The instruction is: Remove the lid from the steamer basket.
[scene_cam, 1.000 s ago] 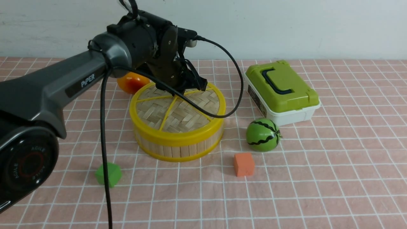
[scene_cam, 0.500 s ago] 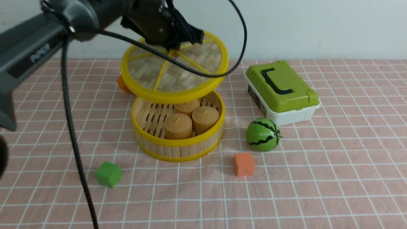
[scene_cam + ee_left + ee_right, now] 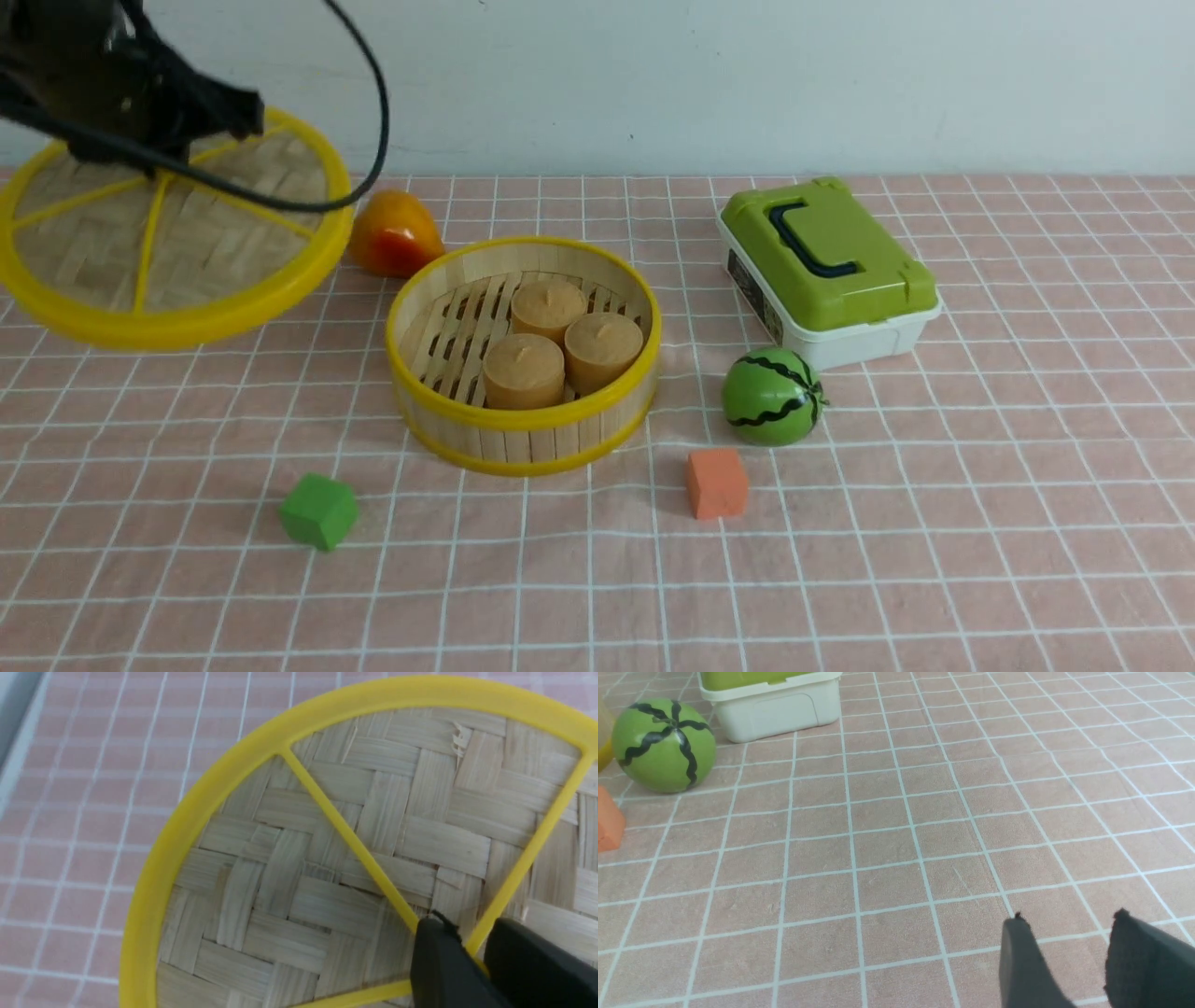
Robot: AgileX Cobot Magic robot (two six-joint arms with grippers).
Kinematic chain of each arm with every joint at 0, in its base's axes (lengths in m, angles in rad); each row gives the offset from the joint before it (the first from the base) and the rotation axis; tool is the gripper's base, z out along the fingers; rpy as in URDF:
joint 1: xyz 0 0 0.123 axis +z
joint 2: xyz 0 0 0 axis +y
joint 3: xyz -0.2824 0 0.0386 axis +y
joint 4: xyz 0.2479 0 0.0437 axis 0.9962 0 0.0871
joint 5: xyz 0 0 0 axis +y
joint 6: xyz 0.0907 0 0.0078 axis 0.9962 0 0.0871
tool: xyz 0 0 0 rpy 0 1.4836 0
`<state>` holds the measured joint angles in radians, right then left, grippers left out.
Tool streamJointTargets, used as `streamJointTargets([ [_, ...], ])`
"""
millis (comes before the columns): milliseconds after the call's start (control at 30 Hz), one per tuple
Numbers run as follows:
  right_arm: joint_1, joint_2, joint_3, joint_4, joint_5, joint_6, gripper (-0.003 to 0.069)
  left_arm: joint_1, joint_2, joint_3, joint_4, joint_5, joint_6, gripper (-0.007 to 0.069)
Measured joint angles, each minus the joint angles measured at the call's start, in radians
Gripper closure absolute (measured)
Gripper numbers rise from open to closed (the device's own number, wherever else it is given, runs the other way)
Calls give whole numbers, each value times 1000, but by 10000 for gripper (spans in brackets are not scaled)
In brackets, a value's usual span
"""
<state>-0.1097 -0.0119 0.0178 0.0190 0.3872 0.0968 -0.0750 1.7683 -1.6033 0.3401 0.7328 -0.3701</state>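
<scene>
- The lid [image 3: 177, 233] had travelled within one second from its seat on the steamer basket [image 3: 523, 429], up and across to the robot's left. It hung tilted in the air above the cloth, well apart from the basket.
- The steamer basket stood mid-table where it had been, now uncovered. In my judgement the removal was effectively done, with only a set-down remaining.
- Three tan cylindrical cakes [image 3: 551, 345], hidden a second earlier, lay exposed on the slatted floor, touching one another.
- The left gripper [image 3: 469, 940] was clamped on the lid at its centre, where the yellow spokes met (the fingers hid the knob itself).
- The right gripper [image 3: 1069, 933] stood with its jaws apart and nothing between them, low over bare cloth.
- A pink tablecloth [image 3: 934, 560] with a white grid covered the surface, and a plain pale wall [image 3: 747, 84] closed the room behind it.
- Nothing else had shifted: the green-lidded white box [image 3: 826, 271], the watermelon toy [image 3: 773, 396], the orange-red fruit [image 3: 392, 233], the orange cube [image 3: 716, 482] and the green cube [image 3: 318, 511].
</scene>
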Motion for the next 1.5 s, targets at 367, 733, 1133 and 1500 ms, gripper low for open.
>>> streamJointTargets([
  [367, 0, 0, 0, 0, 0, 0, 418, 44, 202, 160, 1, -263, -130, 519],
  [733, 0, 0, 0, 0, 0, 0, 418, 44, 223, 160, -2, -364, -147, 422],
  [1133, 0, 0, 0, 0, 0, 0, 418, 44, 179, 160, -1, -331, -147, 321],
  [1500, 0, 0, 0, 0, 0, 0, 418, 43, -218, 161, -33, -343, -147, 637],
])
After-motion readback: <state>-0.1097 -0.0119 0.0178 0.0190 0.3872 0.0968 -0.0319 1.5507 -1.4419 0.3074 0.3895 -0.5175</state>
